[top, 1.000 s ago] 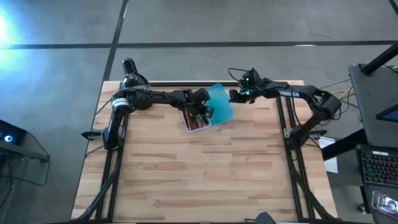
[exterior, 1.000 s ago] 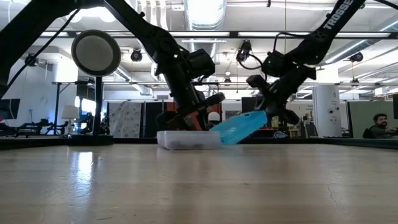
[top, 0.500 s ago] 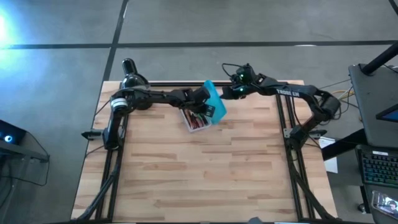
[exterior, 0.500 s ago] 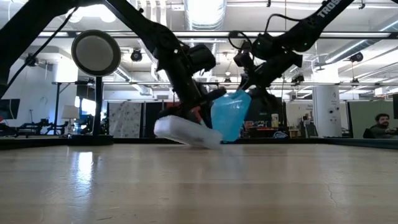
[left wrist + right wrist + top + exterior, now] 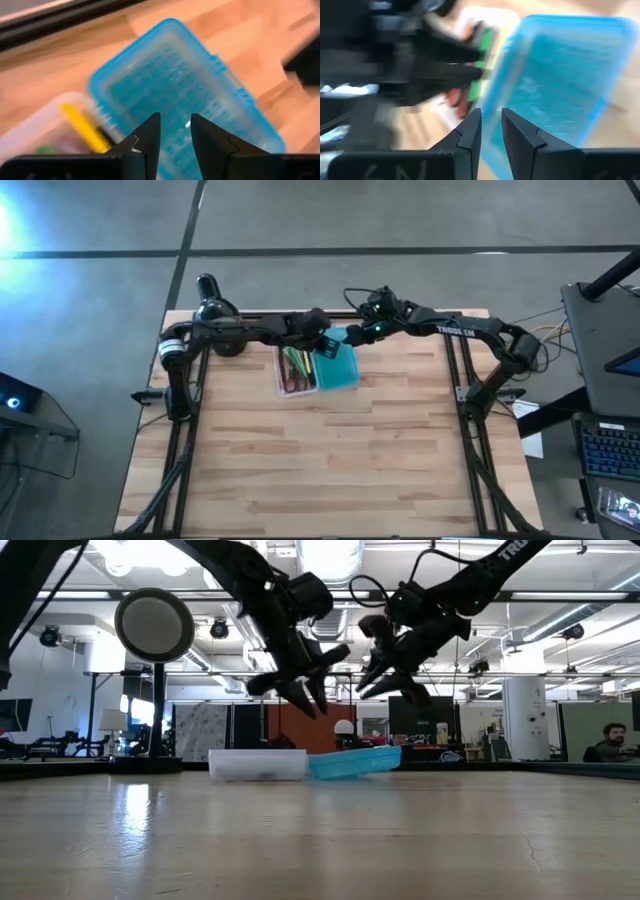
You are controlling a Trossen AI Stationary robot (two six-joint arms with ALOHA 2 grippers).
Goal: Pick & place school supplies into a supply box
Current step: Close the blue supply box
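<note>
We see the supply box (image 5: 298,371) lying open near the far edge of the bench (image 5: 320,470), pens inside, its teal lid (image 5: 338,362) flat beside it. The left gripper (image 5: 322,346) and right gripper (image 5: 362,332) hang over the lid's far end.

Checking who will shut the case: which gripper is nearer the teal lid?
Left. The left gripper hangs right above the teal lid; the right gripper is off its far corner.
</note>
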